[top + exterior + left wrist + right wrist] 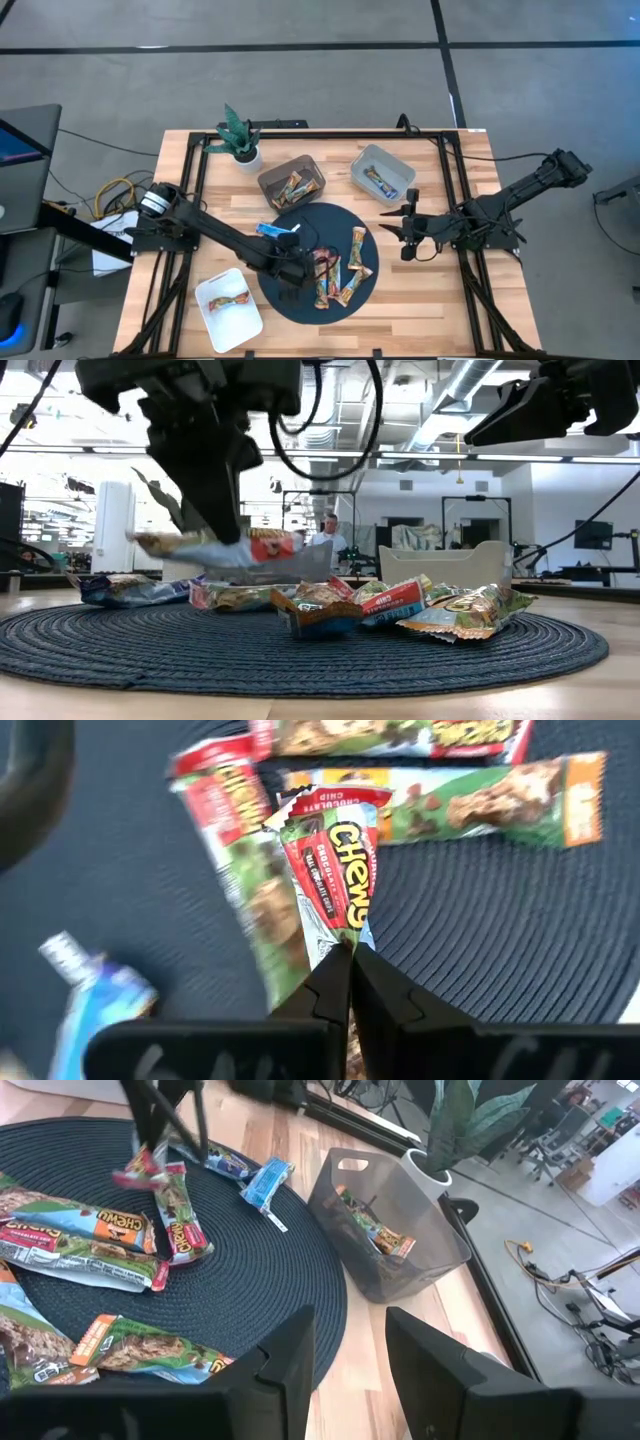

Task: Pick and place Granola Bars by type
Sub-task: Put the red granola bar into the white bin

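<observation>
Several granola bars (340, 270) in red, orange and green wrappers lie flat on a round dark woven mat (330, 220). A blue-and-white bar (277, 230) lies at the mat's far-left edge. My left gripper (290, 268) hangs over the left part of the mat, shut on a red Chewy bar (335, 870) that also shows in the low view (215, 548). My right gripper (405, 230) waits open off the right side of the mat, its fingers apart in its wrist view (350, 1350). My left gripper pinches the red Chewy bar between its two fingers (325, 990), on the wrapper near its middle. The fingers come from above, pointing down. The bar is lifted clear of the mat and lies roughly level below the fingers (225, 510).
Beyond the mat stand a dark bin (292, 182) with bars in it, a grey bin (383, 172) holding a blue bar, and a potted plant (240, 135). A white tray (228, 300) with one bar sits near the front-left. A person (328, 532) shows far behind the table.
</observation>
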